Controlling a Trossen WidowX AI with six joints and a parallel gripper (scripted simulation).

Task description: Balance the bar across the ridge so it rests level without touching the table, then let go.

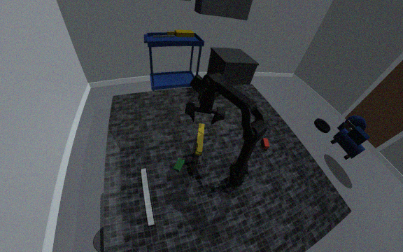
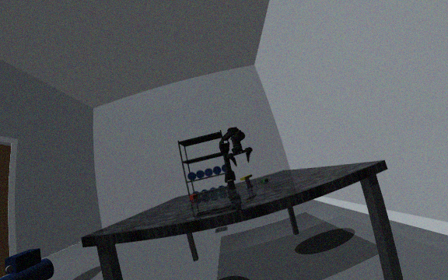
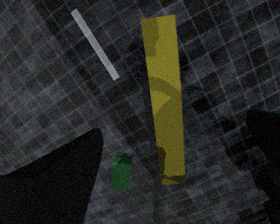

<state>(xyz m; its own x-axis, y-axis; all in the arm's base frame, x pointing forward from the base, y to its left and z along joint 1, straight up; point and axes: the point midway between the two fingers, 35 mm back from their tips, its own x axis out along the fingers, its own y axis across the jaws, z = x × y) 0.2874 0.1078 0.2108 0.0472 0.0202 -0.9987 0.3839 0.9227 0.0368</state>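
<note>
The yellow bar (image 1: 200, 139) (image 2: 246, 177) (image 3: 167, 107) lies on top of the small ridge (image 2: 249, 183). In the exterior view both ends look raised off the table (image 2: 325, 176), roughly in line with its top. The bar covers most of the ridge in the top view and the wrist view, and exact levelness is hard to tell at this size. My gripper (image 1: 202, 122) (image 2: 242, 163) (image 3: 173, 125) is wide open and empty. It hangs above the bar, with one finger to each side in the wrist view and a gap between fingertips and bar.
A green block (image 1: 179, 164) (image 2: 264, 180) (image 3: 121, 175) lies close beside the bar. A long white strip (image 1: 147, 197) (image 3: 95, 44) lies on the table farther out. A red block (image 1: 265, 143) (image 2: 193, 197) sits on the arm's other side.
</note>
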